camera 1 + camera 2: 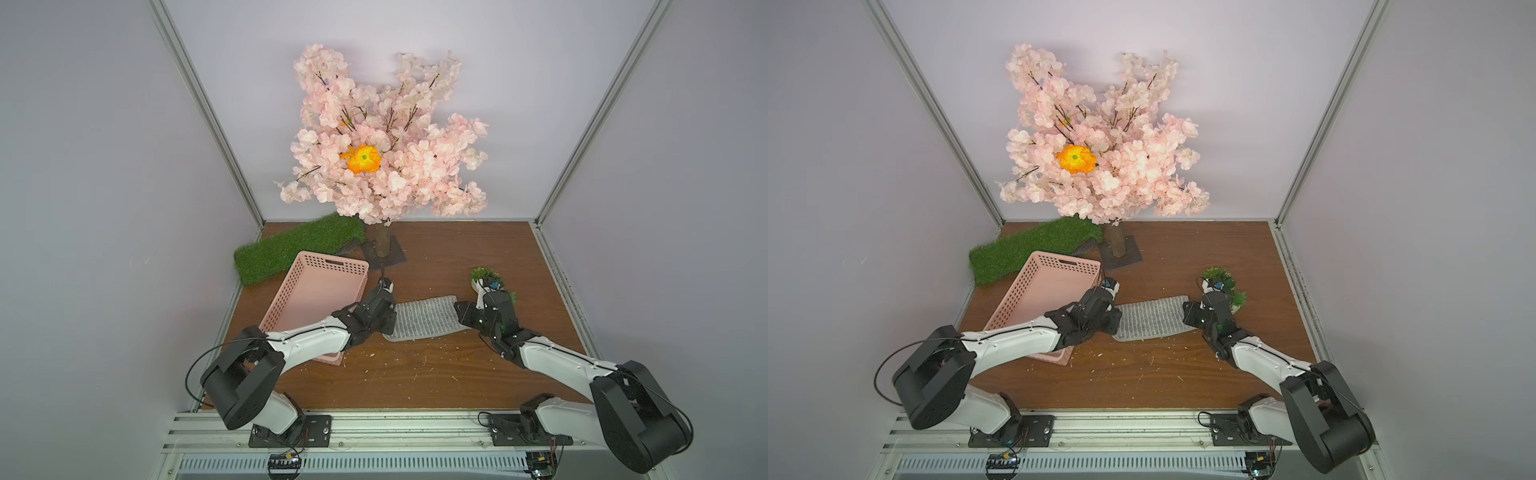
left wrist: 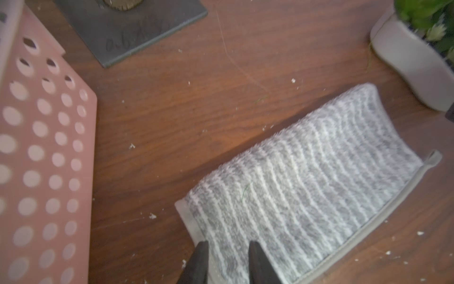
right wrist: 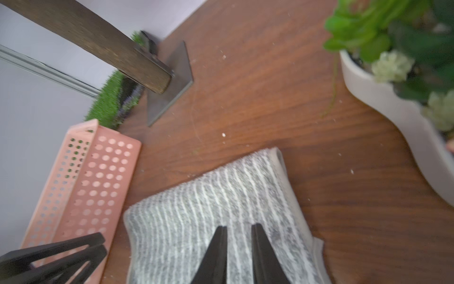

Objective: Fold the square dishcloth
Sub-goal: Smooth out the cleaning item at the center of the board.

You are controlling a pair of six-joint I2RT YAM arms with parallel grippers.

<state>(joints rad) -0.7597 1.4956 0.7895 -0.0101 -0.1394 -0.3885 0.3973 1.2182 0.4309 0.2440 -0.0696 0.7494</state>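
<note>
The square dishcloth (image 1: 426, 318) (image 1: 1150, 318), grey with thin whitish stripes, lies on the wooden table as a long doubled strip between my two arms. Its hemmed edge faces the table's front, and a lower layer peeks out at its right end. My left gripper (image 2: 228, 243) hovers over the cloth's left end (image 2: 307, 186), jaws a little apart, striped cloth showing between the fingers. My right gripper (image 3: 237, 227) is over the right end (image 3: 196, 209), jaws narrowly apart and nothing pinched. In the right wrist view the left gripper's black fingers (image 3: 73, 248) show beside the pink basket.
A pink perforated basket (image 1: 320, 291) stands left of the cloth, partly under my left arm. Behind it lies a green grass mat (image 1: 291, 249). A blossom tree on a dark base plate (image 1: 382, 255) stands at the back. A white pot with a green plant (image 1: 484, 280) sits close behind my right wrist.
</note>
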